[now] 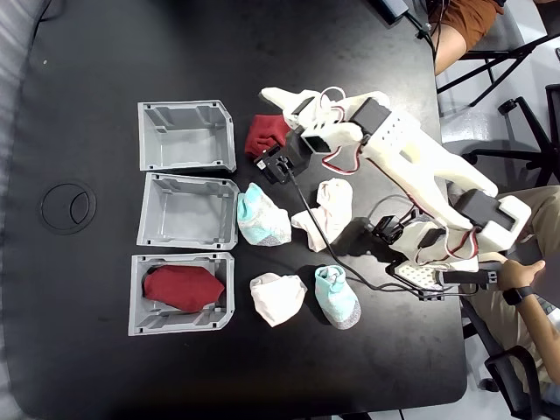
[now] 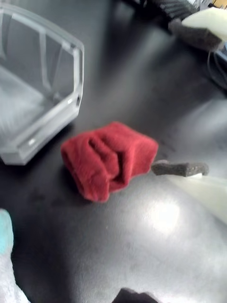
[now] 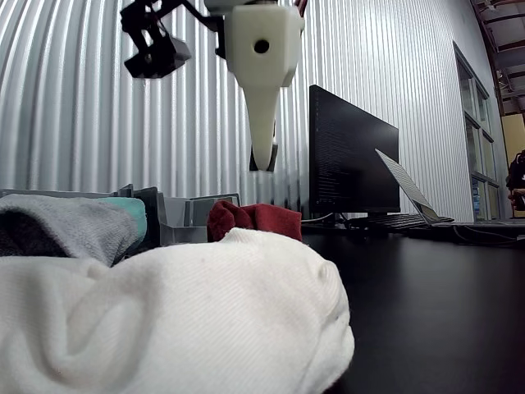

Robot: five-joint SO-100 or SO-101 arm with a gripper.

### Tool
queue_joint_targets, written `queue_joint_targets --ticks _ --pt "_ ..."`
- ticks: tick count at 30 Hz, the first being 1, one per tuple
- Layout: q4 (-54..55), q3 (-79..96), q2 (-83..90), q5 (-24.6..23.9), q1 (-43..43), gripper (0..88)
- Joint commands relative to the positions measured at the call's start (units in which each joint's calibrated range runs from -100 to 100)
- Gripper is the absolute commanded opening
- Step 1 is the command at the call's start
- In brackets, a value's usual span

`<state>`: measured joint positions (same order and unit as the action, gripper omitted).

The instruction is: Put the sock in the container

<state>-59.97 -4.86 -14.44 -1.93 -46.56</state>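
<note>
End effector [image 2: 189, 94] open, hovering above sock [image 2: 109, 158].

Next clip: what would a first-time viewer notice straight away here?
In the fixed view, three light grey ribbed plastic bins line the left of the black table; the lowest bin holds a dark red sock. Another fuzzy maroon sock lies loose beside the top bin, under the white arm's gripper. White and teal socks lie scattered nearby.
</note>
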Motion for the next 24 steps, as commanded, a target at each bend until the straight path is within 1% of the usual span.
queue_joint_targets --ticks 1,11,24 --pt "-0.5 -3.3 -1.7 0.4 0.7 43.0" --pt "-0.6 -11.8 -12.2 0.4 0.8 43.0" --pt "-0.6 -17.5 -21.7 0.3 0.9 43.0"
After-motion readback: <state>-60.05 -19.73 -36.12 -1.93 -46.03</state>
